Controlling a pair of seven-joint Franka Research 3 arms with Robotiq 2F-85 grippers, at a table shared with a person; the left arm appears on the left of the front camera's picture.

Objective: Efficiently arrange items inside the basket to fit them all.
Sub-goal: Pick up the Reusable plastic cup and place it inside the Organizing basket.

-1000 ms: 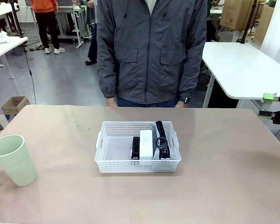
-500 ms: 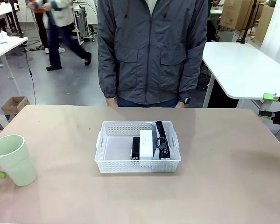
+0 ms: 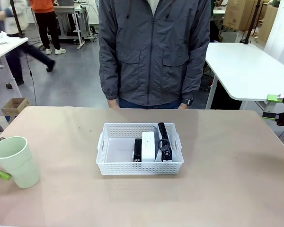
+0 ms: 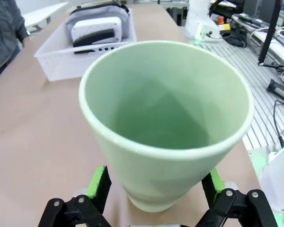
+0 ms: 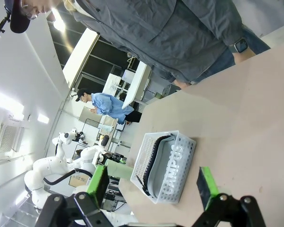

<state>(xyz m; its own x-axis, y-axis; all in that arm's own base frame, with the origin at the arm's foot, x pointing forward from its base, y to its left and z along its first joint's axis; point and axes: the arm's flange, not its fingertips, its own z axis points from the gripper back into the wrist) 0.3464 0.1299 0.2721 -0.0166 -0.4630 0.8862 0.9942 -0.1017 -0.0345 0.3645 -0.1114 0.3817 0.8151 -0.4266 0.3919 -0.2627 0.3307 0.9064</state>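
Standing upright near the left edge of the tabletop (image 3: 217, 189), the pale green plastic cup (image 3: 15, 161) sits between the two green pads of the left gripper (image 4: 156, 187). In the left wrist view the jaws are spread wide, one pad on each side of the cup's lower wall; whether the pads touch the wall cannot be told. The right gripper (image 5: 154, 187) hangs released at the right edge of the tabletop, holding nothing, well apart from the basket (image 3: 139, 165). The basket rests at the middle of the tabletop. Inside it, in the right half, lie the black stapler (image 3: 137, 149), the white rectangular box (image 3: 148, 145) just beside it, and the grey pouch with black strap (image 3: 164, 140) against the right wall. A person (image 3: 154, 52) stands at the far side
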